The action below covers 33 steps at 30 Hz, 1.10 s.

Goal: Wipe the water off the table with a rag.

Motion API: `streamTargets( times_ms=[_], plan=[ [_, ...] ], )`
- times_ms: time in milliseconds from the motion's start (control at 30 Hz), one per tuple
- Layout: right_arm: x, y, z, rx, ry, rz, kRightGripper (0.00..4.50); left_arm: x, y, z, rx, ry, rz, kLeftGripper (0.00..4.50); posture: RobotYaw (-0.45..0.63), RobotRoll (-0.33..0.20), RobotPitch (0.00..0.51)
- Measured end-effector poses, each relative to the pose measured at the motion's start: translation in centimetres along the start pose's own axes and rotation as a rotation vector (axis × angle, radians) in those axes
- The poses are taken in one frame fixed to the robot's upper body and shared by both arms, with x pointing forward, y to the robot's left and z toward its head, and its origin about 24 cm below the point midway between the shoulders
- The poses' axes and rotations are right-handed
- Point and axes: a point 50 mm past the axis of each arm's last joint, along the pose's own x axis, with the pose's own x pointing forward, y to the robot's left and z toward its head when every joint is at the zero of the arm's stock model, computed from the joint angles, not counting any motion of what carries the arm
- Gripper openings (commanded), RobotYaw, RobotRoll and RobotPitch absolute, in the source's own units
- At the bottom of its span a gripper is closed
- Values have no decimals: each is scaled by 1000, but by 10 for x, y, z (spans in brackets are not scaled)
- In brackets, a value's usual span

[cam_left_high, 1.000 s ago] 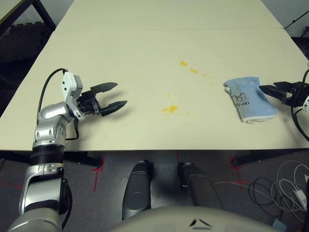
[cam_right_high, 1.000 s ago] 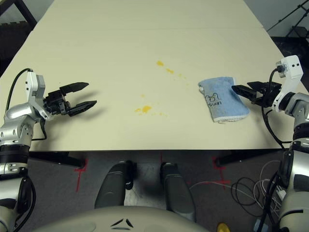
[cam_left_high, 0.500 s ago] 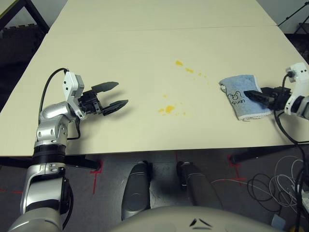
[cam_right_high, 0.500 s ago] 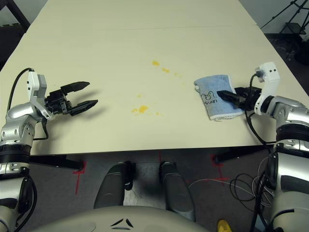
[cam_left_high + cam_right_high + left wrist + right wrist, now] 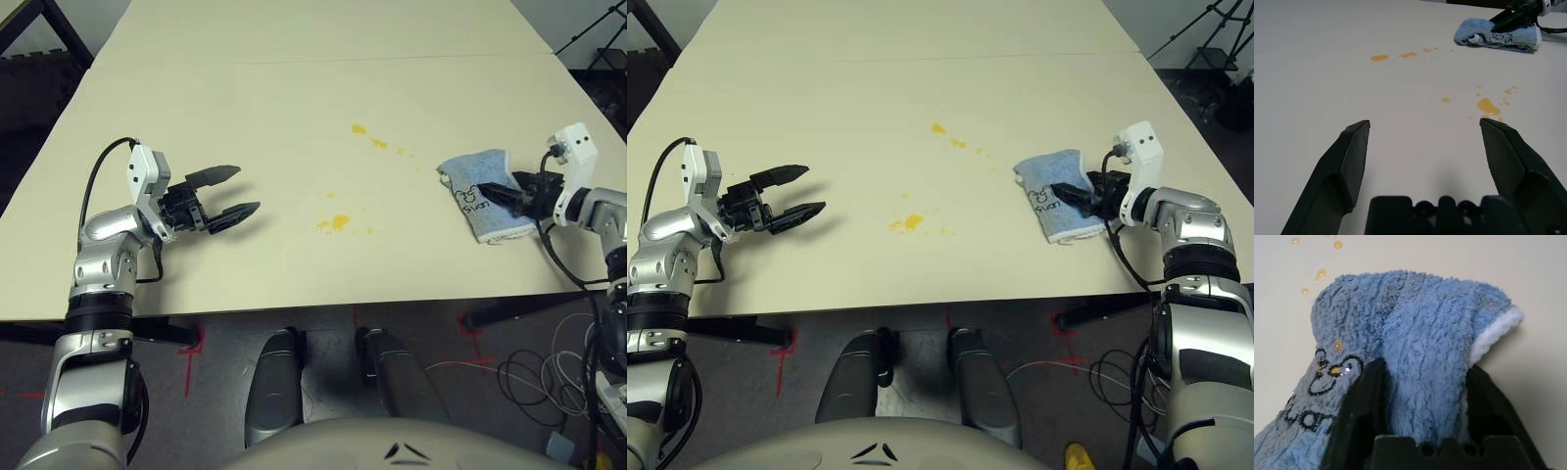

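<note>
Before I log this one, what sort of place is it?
Probably a robot lab or test room: a bare table with staged spills, red tape marks on the floor, and loose cables.

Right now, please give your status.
Left gripper open, idle. Right gripper astride rag, fingers around a fold. Water unwiped. Path clear.

This looks like a robotics lab or test room rather than a home. A big plain cream table (image 5: 294, 98) stands on dark metal legs (image 5: 73, 34), with a seam across its top. Underneath, the dark floor carries red tape crosses (image 5: 192, 345), the sort used to mark positions. Loose cables (image 5: 578, 362) lie coiled on the floor to the right. At the far right corner the legs of a black tripod (image 5: 1205, 29) show, and dark foam mats (image 5: 39, 73) lie off to the left.
</note>
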Motion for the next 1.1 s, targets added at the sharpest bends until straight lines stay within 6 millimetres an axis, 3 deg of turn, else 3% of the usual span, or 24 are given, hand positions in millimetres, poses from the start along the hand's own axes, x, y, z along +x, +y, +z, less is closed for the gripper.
streamTargets(
  times_ms=[133,200,400,500,700,800,1100],
  plan=[
    [0,1,0,2,0,13,581,0,0,1,7,-2,0,4500,197,0,202],
    [-2,-1,2,3,-3,10,63,1,1,2,11,-2,-1,4500,197,0,202],
    [-8,-2,11,104,-42,45,9,0,1,1,19,4,-3,4500,197,0,199],
    [-9,5,25,145,-90,134,8,0,2,1,20,6,-6,4500,197,0,199],
    [-10,44,72,114,-211,387,8,-1,4,1,26,14,-16,4500,194,0,199],
    [-4,69,86,110,-254,502,8,-2,4,1,31,19,-26,4500,194,0,199],
    [20,118,98,107,-248,568,7,-5,4,3,40,38,-38,4500,194,0,199]
  ],
)
